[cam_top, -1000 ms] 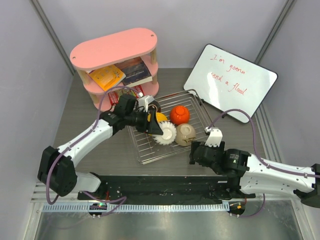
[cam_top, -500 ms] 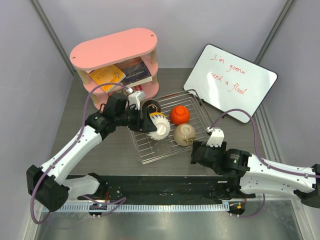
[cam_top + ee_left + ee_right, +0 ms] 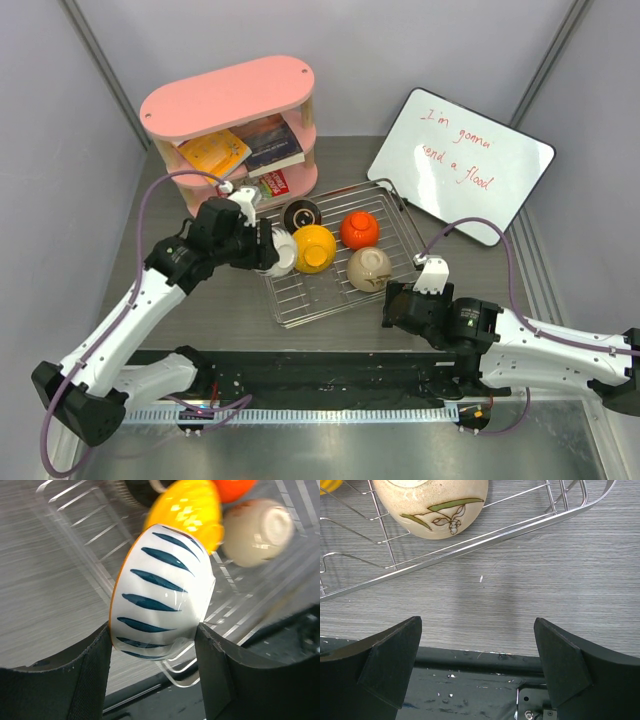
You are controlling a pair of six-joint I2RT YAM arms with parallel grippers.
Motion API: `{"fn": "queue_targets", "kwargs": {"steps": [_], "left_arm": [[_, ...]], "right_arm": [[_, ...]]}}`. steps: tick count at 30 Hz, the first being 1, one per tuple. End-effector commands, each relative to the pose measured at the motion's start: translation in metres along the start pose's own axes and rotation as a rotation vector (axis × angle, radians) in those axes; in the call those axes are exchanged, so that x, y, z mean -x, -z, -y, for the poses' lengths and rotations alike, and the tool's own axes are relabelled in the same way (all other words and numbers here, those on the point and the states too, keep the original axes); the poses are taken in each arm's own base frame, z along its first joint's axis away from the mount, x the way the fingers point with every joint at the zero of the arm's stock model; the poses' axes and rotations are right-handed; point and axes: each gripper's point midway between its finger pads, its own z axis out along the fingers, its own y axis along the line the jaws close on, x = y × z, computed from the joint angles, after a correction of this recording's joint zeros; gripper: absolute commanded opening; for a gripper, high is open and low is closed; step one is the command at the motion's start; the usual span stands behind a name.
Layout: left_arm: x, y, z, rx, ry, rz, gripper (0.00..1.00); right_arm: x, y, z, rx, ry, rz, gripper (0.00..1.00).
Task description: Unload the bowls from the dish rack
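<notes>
My left gripper [image 3: 272, 250] is shut on a white ribbed bowl with blue stripes [image 3: 160, 590], held on its side in the air over the left rim of the dish rack [image 3: 335, 290]. A yellow bowl [image 3: 314, 248], an orange-red bowl [image 3: 359, 230], a cream bowl [image 3: 369, 268] and a dark bowl [image 3: 301, 214] sit in the rack. In the left wrist view the yellow bowl [image 3: 192, 507] and cream bowl [image 3: 257, 530] lie beyond the held one. My right gripper [image 3: 477, 630] is open and empty over the table, just in front of the rack rim [image 3: 495, 535] and the cream flower-painted bowl [image 3: 432, 505].
A pink oval shelf [image 3: 230, 100] with books stands at the back left, close behind my left arm. A whiteboard [image 3: 460, 165] leans at the back right. The black base strip [image 3: 330, 375] runs along the near table edge.
My left gripper has carried the white ribbed bowl up and leftward, from the middle of the rack to its left rim. The yellow bowl now shows fully. The right arm is still.
</notes>
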Motion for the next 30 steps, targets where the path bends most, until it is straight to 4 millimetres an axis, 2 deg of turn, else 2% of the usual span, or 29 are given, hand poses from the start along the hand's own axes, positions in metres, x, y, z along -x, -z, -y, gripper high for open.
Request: {"fn": "queue_targets", "kwargs": {"steps": [1,2,7,11,17,24,25,30], "left_arm": [[0.027,0.037,-0.042,0.272,0.006,0.136,0.00],[0.030,0.043,-0.052,0.327,0.009,0.163,0.00],[0.029,0.057,-0.070,0.429,0.012,0.185,0.00],[0.025,0.060,-0.085,0.525,0.005,0.158,0.00],[0.013,0.080,-0.123,0.794,-0.032,0.058,0.00],[-0.002,0.054,-0.137,0.893,-0.071,-0.077,0.00],[-0.007,0.045,-0.140,0.913,-0.085,-0.124,0.00],[-0.015,0.025,-0.153,1.009,-0.116,-0.216,0.00]], "right_arm": [[0.011,0.003,-0.001,0.005,-0.052,0.044,1.00],[0.009,0.002,0.000,0.002,-0.052,0.043,1.00],[0.010,0.001,0.000,0.001,-0.049,0.049,1.00],[0.011,0.001,-0.002,-0.001,-0.039,0.045,1.00],[0.014,0.004,-0.006,0.015,-0.042,0.045,1.00],[0.023,0.010,-0.014,0.036,-0.038,0.053,1.00],[0.026,0.012,-0.016,0.042,-0.039,0.055,1.00],[0.034,0.017,-0.020,0.059,-0.040,0.071,1.00]]}}
